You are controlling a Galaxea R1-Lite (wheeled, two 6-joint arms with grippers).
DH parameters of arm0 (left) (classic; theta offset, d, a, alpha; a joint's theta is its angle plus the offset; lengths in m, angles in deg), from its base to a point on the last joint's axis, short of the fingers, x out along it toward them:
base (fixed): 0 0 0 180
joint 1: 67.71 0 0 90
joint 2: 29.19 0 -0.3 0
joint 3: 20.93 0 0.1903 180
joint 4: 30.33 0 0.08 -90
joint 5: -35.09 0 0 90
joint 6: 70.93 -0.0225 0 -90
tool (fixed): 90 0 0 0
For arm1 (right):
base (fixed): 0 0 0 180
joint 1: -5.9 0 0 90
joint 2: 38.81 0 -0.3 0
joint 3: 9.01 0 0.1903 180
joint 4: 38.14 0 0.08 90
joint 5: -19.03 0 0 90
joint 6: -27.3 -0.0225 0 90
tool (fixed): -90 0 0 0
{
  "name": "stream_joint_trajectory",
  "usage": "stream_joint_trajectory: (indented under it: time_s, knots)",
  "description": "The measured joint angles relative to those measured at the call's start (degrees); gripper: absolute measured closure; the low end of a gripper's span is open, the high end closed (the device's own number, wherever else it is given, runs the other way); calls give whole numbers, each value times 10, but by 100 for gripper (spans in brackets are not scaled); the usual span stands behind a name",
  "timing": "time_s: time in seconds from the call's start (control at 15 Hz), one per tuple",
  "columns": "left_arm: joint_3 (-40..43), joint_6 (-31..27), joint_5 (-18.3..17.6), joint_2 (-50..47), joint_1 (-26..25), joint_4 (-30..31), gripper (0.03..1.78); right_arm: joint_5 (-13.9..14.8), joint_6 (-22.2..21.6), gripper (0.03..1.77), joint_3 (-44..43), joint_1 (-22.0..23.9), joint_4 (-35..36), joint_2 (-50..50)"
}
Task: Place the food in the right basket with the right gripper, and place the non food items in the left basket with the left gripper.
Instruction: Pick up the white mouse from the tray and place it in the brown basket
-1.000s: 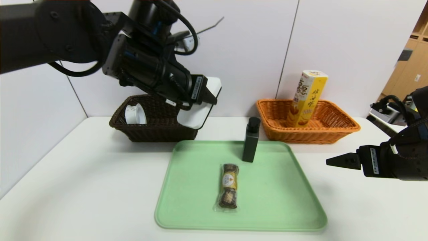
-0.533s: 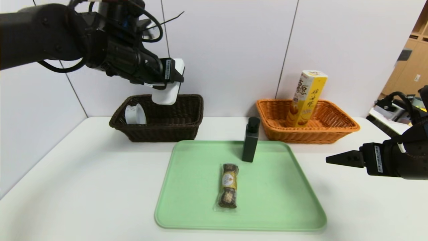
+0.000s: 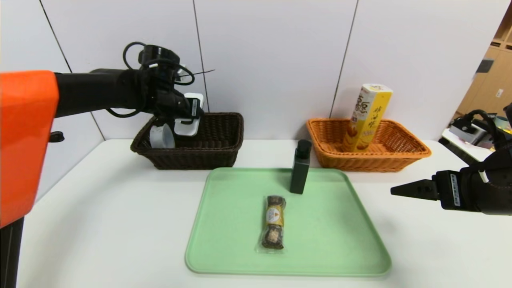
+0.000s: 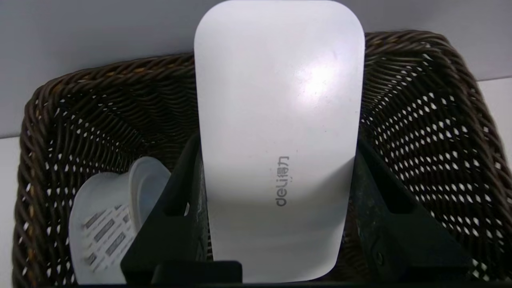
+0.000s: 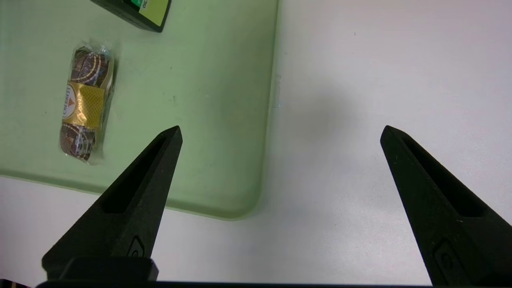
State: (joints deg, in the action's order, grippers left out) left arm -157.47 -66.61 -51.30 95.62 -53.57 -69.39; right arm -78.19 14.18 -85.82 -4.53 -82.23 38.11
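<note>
My left gripper is shut on the flat white case and holds it over the dark brown left basket. In that basket lies the white ribbed container. A slim black pump bottle stands on the green tray, and the wrapped chocolate pack lies in front of it. The yellow snack box leans upright in the orange-tan right basket. My right gripper hovers open over the table, right of the tray.
The tray's near right corner lies under the right gripper's view, with bare white table around it. White wall panels stand close behind both baskets. A wooden cabinet is at the far right.
My left arm has swung left and back, carrying the white case from the basket's right side to above the basket's middle. The right gripper has barely shifted.
</note>
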Motion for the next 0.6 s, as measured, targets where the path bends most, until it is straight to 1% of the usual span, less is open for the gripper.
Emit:
stream_joint_trajectory:
  time_s: [0.13, 0.27, 0.4, 0.6]
  knots:
    - [0, -1, 12, 22, -1, 10, 81, -11, 1, 9, 0, 7, 0, 1]
    - [0, -1, 16, 36, -3, 10, 81, -23, 2, 9, -1, 18, 0, 2]
    - [-1, -1, 16, 46, -3, 16, 67, -33, 4, 9, -2, 26, 1, 3]
    - [-1, -4, 16, 55, -3, 30, 48, -33, 4, 9, 9, 31, 47, 3]
